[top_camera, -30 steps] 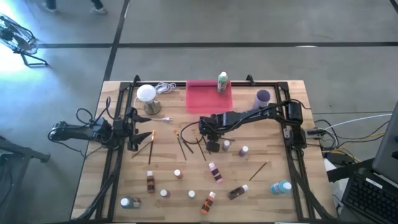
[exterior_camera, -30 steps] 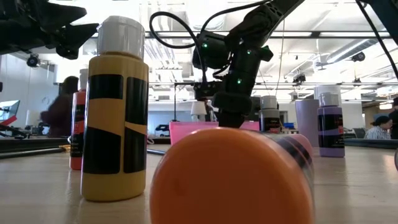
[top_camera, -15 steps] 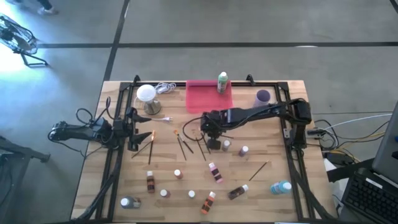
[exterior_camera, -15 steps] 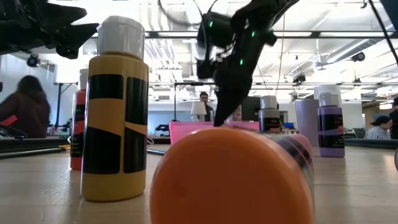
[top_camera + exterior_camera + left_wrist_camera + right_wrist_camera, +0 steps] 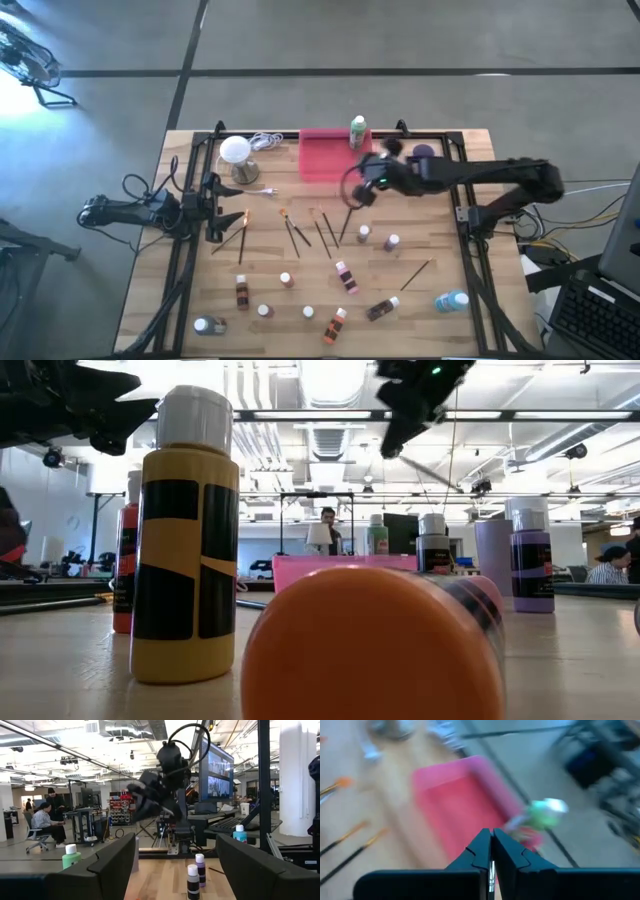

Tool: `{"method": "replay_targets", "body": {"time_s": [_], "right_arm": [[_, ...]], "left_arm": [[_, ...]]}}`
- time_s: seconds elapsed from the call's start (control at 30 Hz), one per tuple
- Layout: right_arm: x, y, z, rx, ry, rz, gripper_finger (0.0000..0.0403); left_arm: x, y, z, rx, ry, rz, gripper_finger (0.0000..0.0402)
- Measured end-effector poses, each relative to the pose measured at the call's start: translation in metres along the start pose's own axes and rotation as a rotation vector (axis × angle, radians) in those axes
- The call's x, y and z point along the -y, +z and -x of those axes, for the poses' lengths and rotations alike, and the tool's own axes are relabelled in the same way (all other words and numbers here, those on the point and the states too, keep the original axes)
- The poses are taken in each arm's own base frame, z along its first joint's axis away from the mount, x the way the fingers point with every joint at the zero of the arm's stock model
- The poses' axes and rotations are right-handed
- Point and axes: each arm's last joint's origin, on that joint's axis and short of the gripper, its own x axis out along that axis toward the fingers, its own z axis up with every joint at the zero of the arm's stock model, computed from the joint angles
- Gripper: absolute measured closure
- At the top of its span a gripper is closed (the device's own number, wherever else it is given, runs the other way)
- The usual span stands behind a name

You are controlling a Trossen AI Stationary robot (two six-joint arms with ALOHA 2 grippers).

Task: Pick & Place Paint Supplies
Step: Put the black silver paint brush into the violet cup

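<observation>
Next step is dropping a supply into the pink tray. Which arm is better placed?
Right. The right gripper is raised at the pink tray's edge, shut on a paintbrush that hangs below it. The left gripper waits open near the table's left side.

**Right claw shut and up in the air, left claw wide open**

The right arm reached in from its side, bent at the elbow. Its right gripper was lifted high, and its two fingers were pressed tight together. The left arm lay stretched out on its own side, well apart from the right claw. The left gripper had its fingers spread wide apart.
</observation>
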Motion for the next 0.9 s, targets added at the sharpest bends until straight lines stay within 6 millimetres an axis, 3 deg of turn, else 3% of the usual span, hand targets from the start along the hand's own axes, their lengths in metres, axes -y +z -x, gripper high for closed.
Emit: {"method": "replay_targets", "body": {"time_s": [0.23, 0.43, 0.63, 0.9], "right_arm": [[0.053, -0.031, 0.028, 0.184, -0.262, -0.267, 0.0394], [0.084, -0.061, 0.033, 0.411, -0.380, -0.474, 0.0394], [0.099, -0.089, 0.025, 0.540, -0.481, -0.566, 0.0394], [0.102, -0.116, 0.004, 0.512, -0.545, -0.622, 0.0394]], "left_arm": [[0.000, 0.000, 0.000, -0.001, 0.005, 0.000, 0.0119], [0.000, 0.000, 0.000, -0.001, 0.008, 0.000, 0.0119], [0.000, 0.000, 0.000, -0.001, 0.008, -0.014, 0.0119], [0.000, 0.000, 0.000, -0.002, 0.009, -0.015, 0.0119]]}}
